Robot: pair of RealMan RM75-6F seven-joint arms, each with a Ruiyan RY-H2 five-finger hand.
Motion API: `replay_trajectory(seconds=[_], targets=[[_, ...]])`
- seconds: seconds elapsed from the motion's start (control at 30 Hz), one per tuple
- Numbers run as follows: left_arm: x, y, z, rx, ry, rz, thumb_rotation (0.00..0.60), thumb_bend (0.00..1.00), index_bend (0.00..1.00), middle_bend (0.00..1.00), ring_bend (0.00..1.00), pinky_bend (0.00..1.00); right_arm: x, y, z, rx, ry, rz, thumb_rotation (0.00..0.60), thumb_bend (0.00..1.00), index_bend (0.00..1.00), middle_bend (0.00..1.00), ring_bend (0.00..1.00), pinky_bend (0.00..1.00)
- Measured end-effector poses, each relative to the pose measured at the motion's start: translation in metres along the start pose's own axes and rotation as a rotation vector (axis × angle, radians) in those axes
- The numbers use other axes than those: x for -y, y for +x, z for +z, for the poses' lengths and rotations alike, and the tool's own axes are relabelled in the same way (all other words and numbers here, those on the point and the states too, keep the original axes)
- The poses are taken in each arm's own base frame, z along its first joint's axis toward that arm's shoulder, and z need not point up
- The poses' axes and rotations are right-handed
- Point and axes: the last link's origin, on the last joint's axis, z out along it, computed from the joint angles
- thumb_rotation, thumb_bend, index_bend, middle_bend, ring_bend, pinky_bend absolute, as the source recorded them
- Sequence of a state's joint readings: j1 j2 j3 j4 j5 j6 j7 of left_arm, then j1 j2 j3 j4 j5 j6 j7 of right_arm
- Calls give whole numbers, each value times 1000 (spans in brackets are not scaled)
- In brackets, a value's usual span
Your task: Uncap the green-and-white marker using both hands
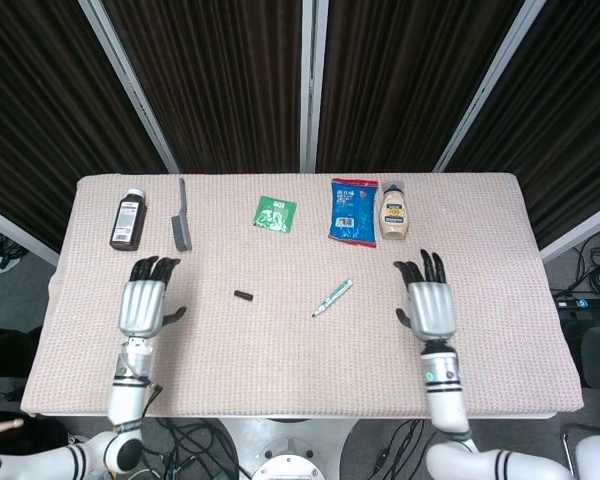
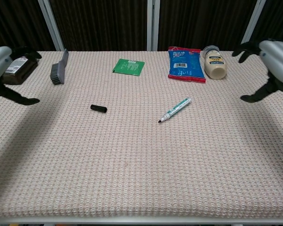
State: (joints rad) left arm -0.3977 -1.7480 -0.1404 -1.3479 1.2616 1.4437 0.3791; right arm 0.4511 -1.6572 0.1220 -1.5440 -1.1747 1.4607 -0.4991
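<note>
Marker: green-and-white marker (image 1: 332, 297) lies bare-tipped on the table (image 1: 500, 230), between the two hands, to the inner side of the right hand (image 1: 429, 306).
Cap: small black cap (image 1: 243, 295) lies apart from the marker, toward the left hand (image 1: 143, 303), with a clear gap of cloth between cap and tip.
Long axis: marker runs on a diagonal, tip pointing down toward the robot and the left side, tail end up toward the right hand's side.
Nearer hand: right hand looks somewhat nearer the marker; left hand is nearer the cap.
Left hand: fingers spread, holding nothing, palm down out at the table's left side.
Right hand: fingers spread, holding nothing, well clear of the marker.
Task state: judged done, since cap and marker lie separate and both hands are free.
Containers: brown bottle (image 1: 127, 219), blue packet (image 1: 353, 210) and cream-coloured squeeze bottle (image 1: 393, 211) sit along the far edge beyond the hands, all closed; contents cannot be told.
</note>
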Motion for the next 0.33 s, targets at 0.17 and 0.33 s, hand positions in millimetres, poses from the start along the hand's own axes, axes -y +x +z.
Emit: replay_trajectory(seconds=[0.17,0.33], targets=[[26,2,-51,54,26,-17,600,14,204,194,120,136,-48,-5,-50,89,0,8,600,26,85,129,0,0],[40,4,-89,67,58,-30,600,14,204,193,120,136,-69,-22,-88,131,5,32,600,26,84,128,0,0]])
